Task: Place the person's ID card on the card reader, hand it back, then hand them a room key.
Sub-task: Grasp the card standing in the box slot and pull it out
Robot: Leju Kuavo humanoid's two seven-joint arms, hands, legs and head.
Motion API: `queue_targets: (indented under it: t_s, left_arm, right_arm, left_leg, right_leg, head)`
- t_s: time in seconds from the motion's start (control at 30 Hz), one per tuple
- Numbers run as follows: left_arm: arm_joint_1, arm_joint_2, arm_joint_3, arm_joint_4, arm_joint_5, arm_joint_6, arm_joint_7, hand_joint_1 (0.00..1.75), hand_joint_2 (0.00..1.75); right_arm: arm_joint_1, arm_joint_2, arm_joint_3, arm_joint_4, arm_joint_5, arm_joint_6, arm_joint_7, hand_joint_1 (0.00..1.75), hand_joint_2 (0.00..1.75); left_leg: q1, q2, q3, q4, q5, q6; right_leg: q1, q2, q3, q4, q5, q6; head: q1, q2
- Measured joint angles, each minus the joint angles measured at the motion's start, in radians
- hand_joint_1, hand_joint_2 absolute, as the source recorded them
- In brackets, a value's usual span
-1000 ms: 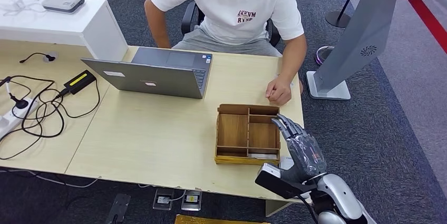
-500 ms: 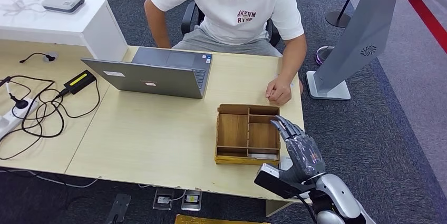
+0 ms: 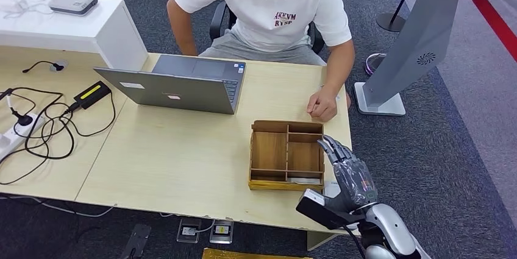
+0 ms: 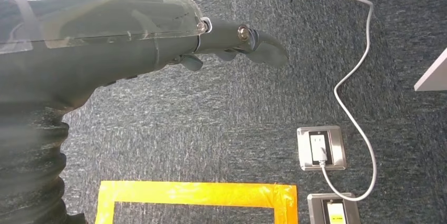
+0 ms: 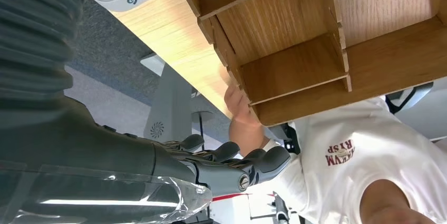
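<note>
— Head view: right hand [image 3: 352,173] raised over the desk's right edge, fingers straight and apart, holding nothing. Left hand [image 4: 232,42] over carpet, gripping nothing.

— And the card?

— Cannot tell. Just left of the right hand, wooden tray [image 3: 285,156]; beyond the fingertips, person's fist [image 3: 322,104] resting on the desk [image 3: 183,155].
</note>
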Motion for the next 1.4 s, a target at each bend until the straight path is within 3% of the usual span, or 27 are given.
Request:
queue_targets:
  t_s: [0.7, 1.4]
  left_arm:
    - [0.000, -0.001, -0.032, -0.006, 0.000, 0.005, -0.008, 0.00, 1.75]
    - [0.000, -0.001, -0.058, -0.014, 0.011, 0.009, -0.021, 0.00, 1.75]
  right_arm:
    - [0.008, 0.005, 0.007, 0.062, -0.027, -0.020, -0.007, 0.00, 1.75]
    - [-0.009, 0.048, 0.007, 0.100, -0.079, -0.019, -0.057, 0.00, 1.75]
  left_leg:
    - [0.000, 0.000, 0.000, 0.000, 0.000, 0.000]
    - [0.000, 0.000, 0.000, 0.000, 0.000, 0.000]
  right_leg:
    - [0.000, 0.000, 0.000, 0.000, 0.000, 0.000]
    - [0.000, 0.000, 0.000, 0.000, 0.000, 0.000]
  head:
    - [0.000, 0.000]
    - [0.000, 0.000]
